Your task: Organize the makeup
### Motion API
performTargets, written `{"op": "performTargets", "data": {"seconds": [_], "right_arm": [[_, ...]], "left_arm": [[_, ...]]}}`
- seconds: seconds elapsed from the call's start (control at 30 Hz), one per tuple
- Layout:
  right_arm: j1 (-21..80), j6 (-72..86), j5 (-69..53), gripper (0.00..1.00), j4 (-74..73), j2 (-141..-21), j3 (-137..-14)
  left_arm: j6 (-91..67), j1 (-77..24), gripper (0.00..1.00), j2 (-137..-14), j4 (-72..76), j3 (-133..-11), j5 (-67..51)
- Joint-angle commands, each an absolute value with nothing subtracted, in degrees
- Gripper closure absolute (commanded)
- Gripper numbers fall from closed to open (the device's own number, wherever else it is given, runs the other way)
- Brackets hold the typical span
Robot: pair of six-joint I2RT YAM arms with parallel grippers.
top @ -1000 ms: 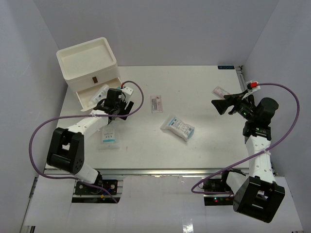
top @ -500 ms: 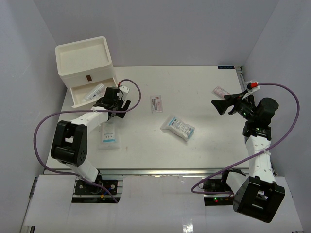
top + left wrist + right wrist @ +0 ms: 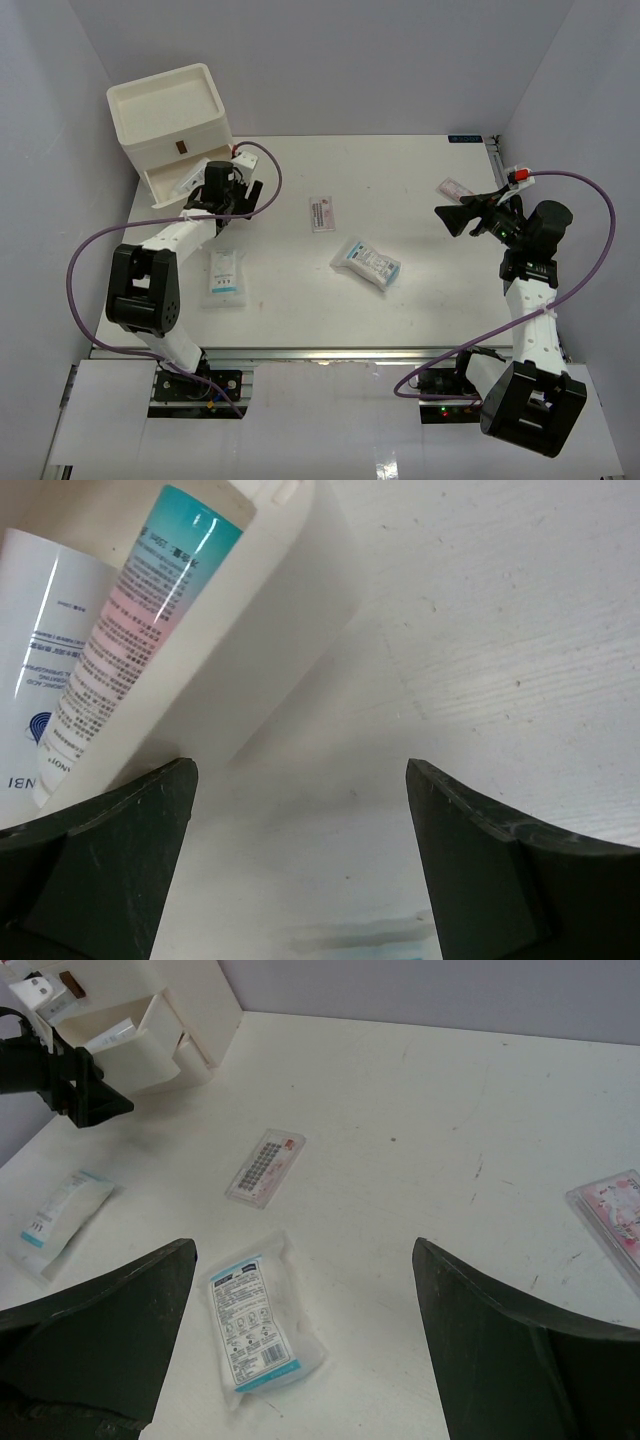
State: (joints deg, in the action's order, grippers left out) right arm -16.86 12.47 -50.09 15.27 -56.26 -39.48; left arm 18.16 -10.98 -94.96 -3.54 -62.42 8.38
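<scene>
The left claw (image 3: 300, 775) is wide open and holds nothing, next to the white box (image 3: 165, 105) at the upper left, where a tube (image 3: 130, 650) lies in the open drawer. The right claw (image 3: 302, 1255) is wide open and empty too. On the table (image 3: 420, 300), one sachet pack (image 3: 366, 263) lies in the middle and another pack (image 3: 224, 277) at the left.

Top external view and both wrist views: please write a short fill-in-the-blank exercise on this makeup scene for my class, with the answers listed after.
1. The teal-and-pink tube lies in the open ___ of the white box.
2. The left tool and the right tool both have jaws that are ___.
3. The pink packet near the far right corner of the table lies closest to the ___ tool.
Answers: drawer; open; right.
</scene>
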Motion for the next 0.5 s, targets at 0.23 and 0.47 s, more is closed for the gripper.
{"op": "performTargets", "data": {"seconds": [0.23, 0.47], "right_arm": [[-16.96, 11.43, -50.80, 0.05, 17.40, -56.51, -39.64], [-16.96, 11.26, -50.71, 0.05, 17.41, -56.59, -39.64]], "left_arm": [[16.61, -5.71, 0.02, -96.08, 4.60, -68.24, 7.02], [16.78, -4.22, 0.02, -97.60, 6.72, -70.06, 5.96]]}}
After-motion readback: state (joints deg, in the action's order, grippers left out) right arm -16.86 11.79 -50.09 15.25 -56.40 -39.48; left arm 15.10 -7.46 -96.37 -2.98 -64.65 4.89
